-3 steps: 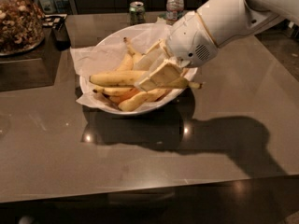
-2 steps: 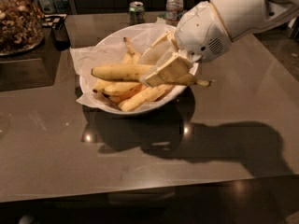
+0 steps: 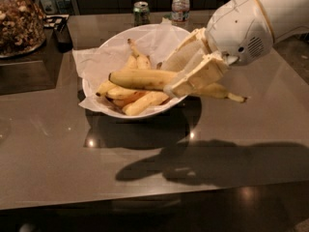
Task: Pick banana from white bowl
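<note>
The white bowl [image 3: 99, 64], lined with crumpled white paper, stands at the middle of the dark table. My gripper [image 3: 181, 76] is over the bowl's right side, shut on the long, nearly straight yellow banana [image 3: 140, 79]. The banana is held level above the bowl, its dark left tip over the bowl's left part and its right tip sticking out past the rim. Several shorter bananas [image 3: 145, 102] lie in the bowl beneath it.
A green can [image 3: 141, 12] and a water bottle [image 3: 180, 5] stand behind the bowl. A glass jar of nuts [image 3: 19, 21] stands at the far left on a dark tray. The table's front edge runs along the bottom.
My gripper has risen and moved right with the long banana, lifting it off the other bananas in the bowl.
</note>
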Robot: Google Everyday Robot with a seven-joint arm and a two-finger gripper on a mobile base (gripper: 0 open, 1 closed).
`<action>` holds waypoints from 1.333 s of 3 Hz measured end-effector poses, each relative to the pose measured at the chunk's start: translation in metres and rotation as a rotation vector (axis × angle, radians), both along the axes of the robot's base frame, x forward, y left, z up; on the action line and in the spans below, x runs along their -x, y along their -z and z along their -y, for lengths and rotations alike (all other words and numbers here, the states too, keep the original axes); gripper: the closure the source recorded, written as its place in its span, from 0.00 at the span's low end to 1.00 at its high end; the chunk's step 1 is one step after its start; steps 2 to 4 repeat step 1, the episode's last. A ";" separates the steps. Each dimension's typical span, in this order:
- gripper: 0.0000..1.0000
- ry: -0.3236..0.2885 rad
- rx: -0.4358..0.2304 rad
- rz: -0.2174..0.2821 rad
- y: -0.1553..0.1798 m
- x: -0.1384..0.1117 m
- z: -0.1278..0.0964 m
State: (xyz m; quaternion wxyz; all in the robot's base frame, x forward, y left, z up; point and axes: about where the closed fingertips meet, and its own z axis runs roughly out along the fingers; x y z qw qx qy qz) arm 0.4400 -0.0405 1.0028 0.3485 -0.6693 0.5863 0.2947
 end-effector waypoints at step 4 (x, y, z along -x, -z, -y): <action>1.00 0.022 -0.008 -0.004 -0.005 0.007 0.013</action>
